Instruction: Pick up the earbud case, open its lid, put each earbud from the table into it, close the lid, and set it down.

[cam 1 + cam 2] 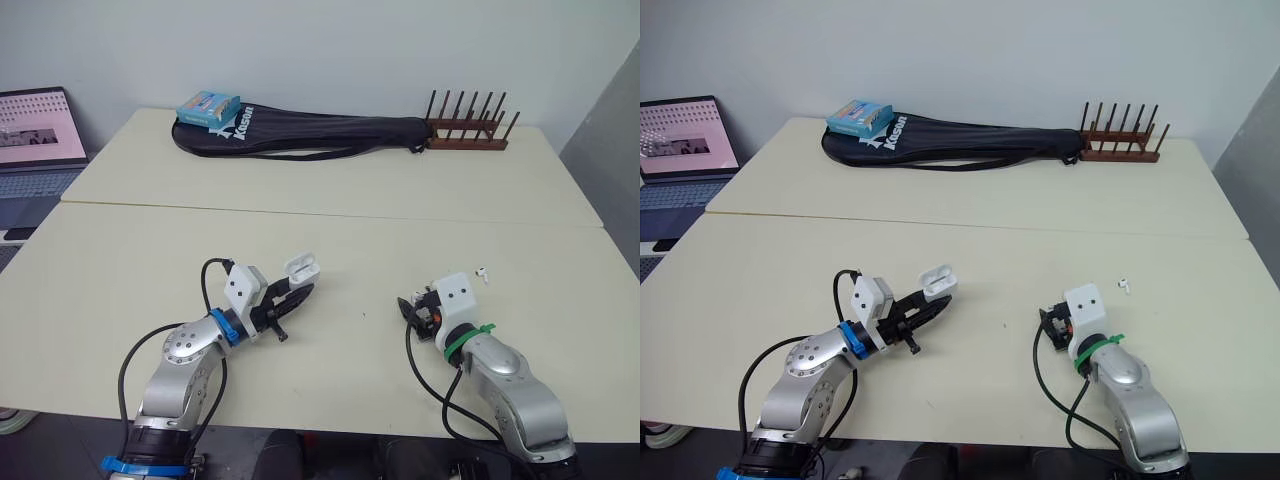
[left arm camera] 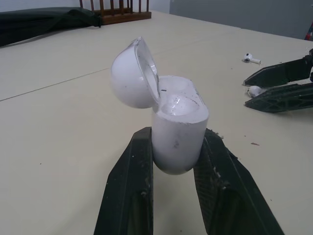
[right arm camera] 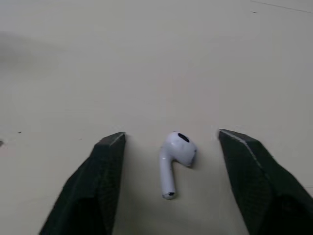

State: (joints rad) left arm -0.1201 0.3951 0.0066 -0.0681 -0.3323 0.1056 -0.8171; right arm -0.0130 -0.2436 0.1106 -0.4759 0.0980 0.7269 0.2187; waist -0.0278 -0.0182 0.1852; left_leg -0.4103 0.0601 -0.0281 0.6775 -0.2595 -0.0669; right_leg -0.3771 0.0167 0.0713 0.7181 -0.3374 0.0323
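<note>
Two black fingers of the left gripper (image 1: 292,298) are clamped on the lower body of the white earbud case (image 2: 178,132), one on each side. The case stands roughly upright at the fingertips and appears to be held a little above the table (image 1: 150,260), toward its near left. Its rounded lid (image 2: 129,73) is swung open and leans back on its hinge, so the moulded wells in the top of the body show.

To the right, well apart from the case, the right gripper (image 1: 410,309) sits low over the tabletop with its fingers spread wide. One white earbud (image 3: 177,149) lies flat on the table in the gap between them, bulb end away from the wrist and stem toward it. It touches neither finger.

Another earbud (image 1: 482,271) lies on the table just beyond the right gripper and a little to its right, near it but outside the fingers.

Farther back, past a seam where a second tabletop joins, a long black racket bag (image 1: 320,133) stretches across the far side. A blue box (image 1: 208,108) rests on its left end and a wooden peg rack (image 1: 468,135) stands at its right end. An open laptop (image 1: 38,140) sits off the far left edge.
</note>
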